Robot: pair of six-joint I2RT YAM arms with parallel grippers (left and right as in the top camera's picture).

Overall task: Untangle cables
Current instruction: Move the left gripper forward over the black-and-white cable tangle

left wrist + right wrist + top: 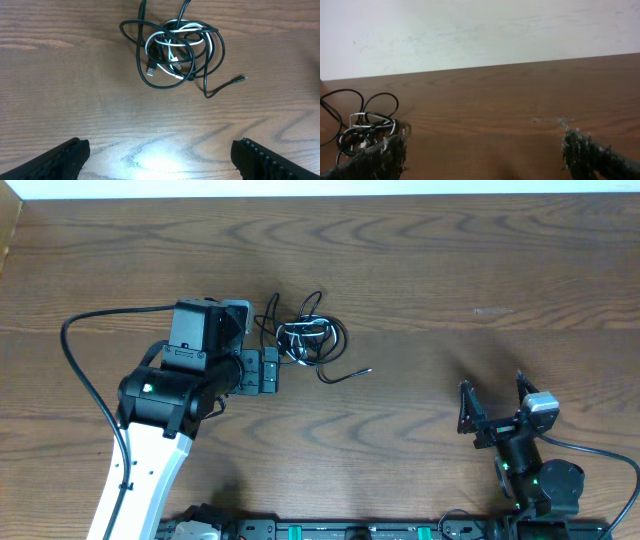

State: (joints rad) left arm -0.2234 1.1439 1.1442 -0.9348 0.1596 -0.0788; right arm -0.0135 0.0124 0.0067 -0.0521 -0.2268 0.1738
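Note:
The cables [305, 338] lie in one small knot on the wooden table, thin black cords wound around a white one. In the left wrist view the cables [176, 54] sit near the top, and a loose black end with a small plug [242, 78] trails off to the right. My left gripper [272, 370] is just left of the knot, open and holding nothing. Seen from its own wrist, the left gripper [160, 152] stands short of the knot and touches no cord. My right gripper [493, 405] is open far to the right, and the cables [366, 127] show at that view's left edge.
The table's far edge [320, 197] runs along the top, against a pale wall [480, 35]. A thick black arm cord [85, 380] loops at the left beside the left arm. Bare wood lies between the knot and the right gripper [482, 150].

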